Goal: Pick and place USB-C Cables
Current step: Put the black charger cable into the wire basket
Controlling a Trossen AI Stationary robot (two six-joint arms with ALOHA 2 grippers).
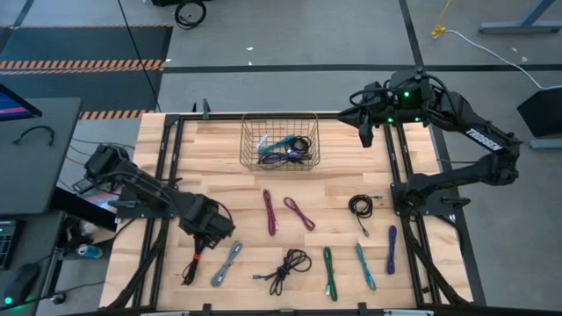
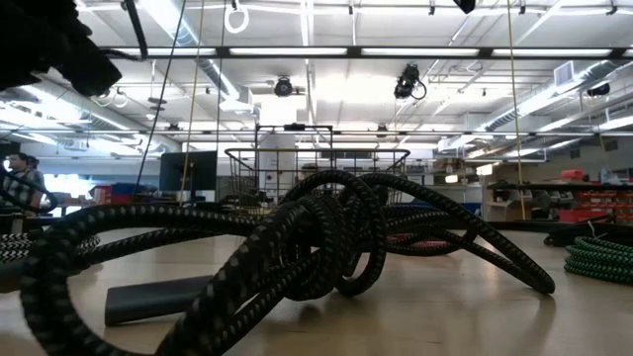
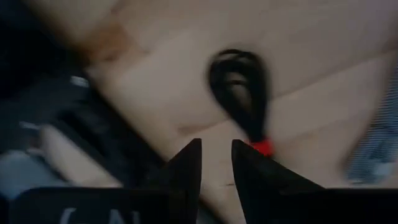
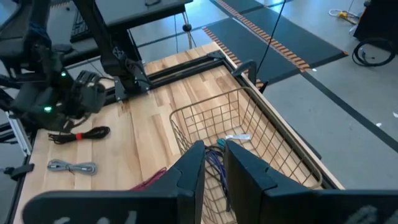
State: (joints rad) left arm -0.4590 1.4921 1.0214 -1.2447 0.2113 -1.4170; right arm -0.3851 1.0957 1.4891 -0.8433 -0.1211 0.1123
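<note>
Black cable [image 1: 195,264] with a red band lies under the left tool [image 1: 208,233], its jaws slightly parted, holding nothing.

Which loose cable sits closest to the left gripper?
The black cable with the red tie, at the table's front-left corner just below the left gripper. The grey cable beside it lies farther off.

Coloured USB-C Cables [image 1: 291,212] lie scattered across the table, some bundled in the basket [image 1: 252,132].

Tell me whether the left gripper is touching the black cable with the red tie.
Apart. The left wrist view shows the left gripper empty, with bare wood between it and the black cable.
</note>
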